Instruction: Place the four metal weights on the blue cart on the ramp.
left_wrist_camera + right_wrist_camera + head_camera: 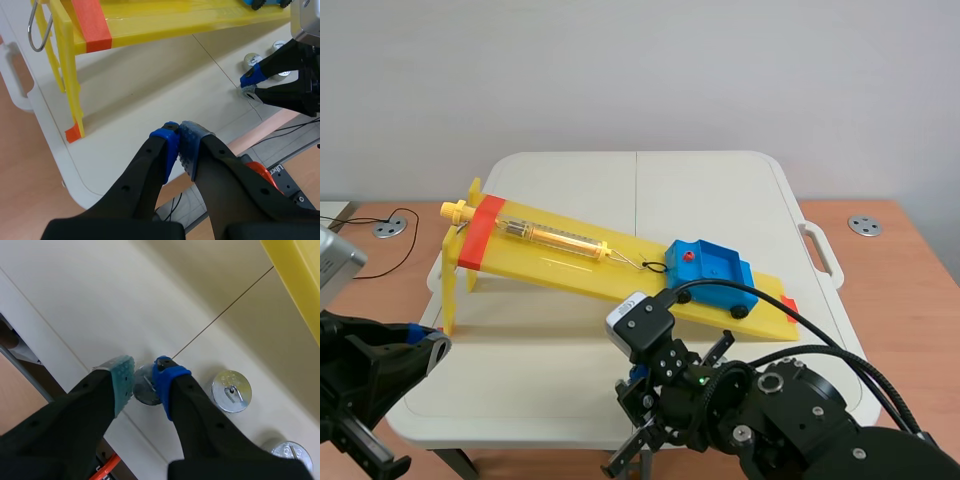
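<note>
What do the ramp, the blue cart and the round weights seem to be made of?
Ramp: probably plastic, glossy yellow, with light highlights on its flat surface.
Blue cart: likely moulded plastic, an even blue body with black wheels.
Weight: metal by its look, a bright silvery face that reflects light.

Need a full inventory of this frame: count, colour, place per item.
metal weight: four visible, silver, on the table near its front edge
blue cart: one, black wheels, low on the ramp
ramp: one, yellow, orange-red ends, across the table
spring scale: one, yellow and clear, on the ramp above the cart
table: one, white, on a wooden desk
grey discs: two, on the desk, one each side
left gripper: black, shut, empty, by the table's front left corner
right gripper: black, shut on one weight
</note>
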Controlling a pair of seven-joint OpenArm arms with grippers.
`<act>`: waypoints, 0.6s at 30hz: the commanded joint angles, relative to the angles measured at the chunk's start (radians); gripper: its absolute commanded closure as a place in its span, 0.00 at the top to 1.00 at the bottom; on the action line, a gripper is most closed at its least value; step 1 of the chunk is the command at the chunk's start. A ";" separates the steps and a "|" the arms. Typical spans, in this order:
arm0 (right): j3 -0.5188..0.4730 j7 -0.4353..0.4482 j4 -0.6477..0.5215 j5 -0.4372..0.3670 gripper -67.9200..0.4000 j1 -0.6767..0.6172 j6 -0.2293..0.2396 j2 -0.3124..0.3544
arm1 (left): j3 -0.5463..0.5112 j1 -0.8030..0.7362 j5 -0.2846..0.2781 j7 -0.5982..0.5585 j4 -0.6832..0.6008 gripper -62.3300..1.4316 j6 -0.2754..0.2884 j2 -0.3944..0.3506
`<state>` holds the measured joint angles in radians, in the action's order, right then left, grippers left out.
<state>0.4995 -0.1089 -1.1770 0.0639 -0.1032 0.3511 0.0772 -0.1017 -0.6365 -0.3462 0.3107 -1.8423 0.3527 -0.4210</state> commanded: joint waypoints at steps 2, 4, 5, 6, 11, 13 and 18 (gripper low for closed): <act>0.019 0.075 -0.043 -0.014 0.06 0.079 -0.030 -0.019 | -0.018 0.003 -0.078 -0.096 -0.073 0.08 0.018 0.008; 0.019 0.073 -0.043 -0.014 0.02 0.079 -0.031 -0.017 | -0.018 0.003 -0.078 -0.096 -0.073 0.08 0.018 0.008; 0.019 0.074 -0.043 -0.014 0.02 0.079 -0.030 -0.014 | -0.018 0.003 -0.078 -0.096 -0.073 0.08 0.018 0.008; 0.018 0.074 -0.043 -0.014 0.02 0.079 -0.030 -0.013 | -0.018 0.003 -0.078 -0.096 -0.073 0.08 0.018 0.008; 0.004 0.060 -0.077 -0.054 0.02 0.070 -0.030 0.011 | -0.018 0.003 -0.078 -0.096 -0.073 0.08 0.018 0.008; -0.015 0.050 -0.123 -0.089 0.02 0.051 -0.029 0.026 | -0.018 0.003 -0.078 -0.096 -0.073 0.08 0.018 0.008; -0.078 0.014 -0.284 -0.160 0.02 -0.019 -0.018 0.076 | -0.018 0.005 -0.077 -0.093 -0.073 0.08 0.018 0.008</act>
<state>0.4564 -0.1665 -1.2964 -0.0185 -0.1478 0.3534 0.1146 -0.1017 -0.6365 -0.3462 0.3107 -1.8423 0.3527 -0.4210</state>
